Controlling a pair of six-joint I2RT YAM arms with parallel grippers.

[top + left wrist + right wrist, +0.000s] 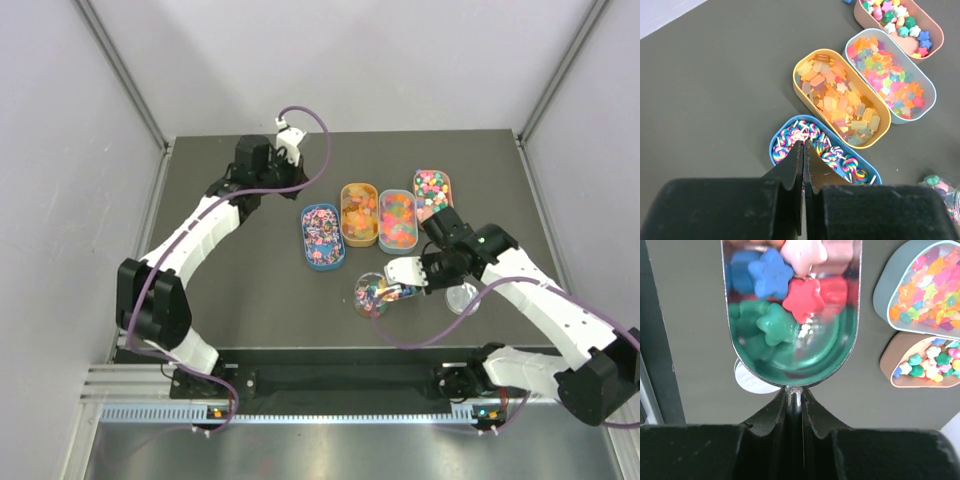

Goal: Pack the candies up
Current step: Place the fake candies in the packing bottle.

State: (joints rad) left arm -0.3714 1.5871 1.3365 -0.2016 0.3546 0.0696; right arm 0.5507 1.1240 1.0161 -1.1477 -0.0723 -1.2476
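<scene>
Metal scoop (812, 357) handle pinched in right tool (794, 392), candies (802, 297) inside; left tool (803, 146) closed, empty.

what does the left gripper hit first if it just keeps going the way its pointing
Most likely the blue tray of swirl lollipop candies: the left gripper, shut, points at its near end in the wrist view. Depth is unclear.

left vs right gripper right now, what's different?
The left gripper is shut on nothing; the right gripper is shut on the handle of a metal scoop holding star candies. The left gripper sits at the far edge of the table, close to the trays; the right gripper is close beside them too. Both are closed.
</scene>
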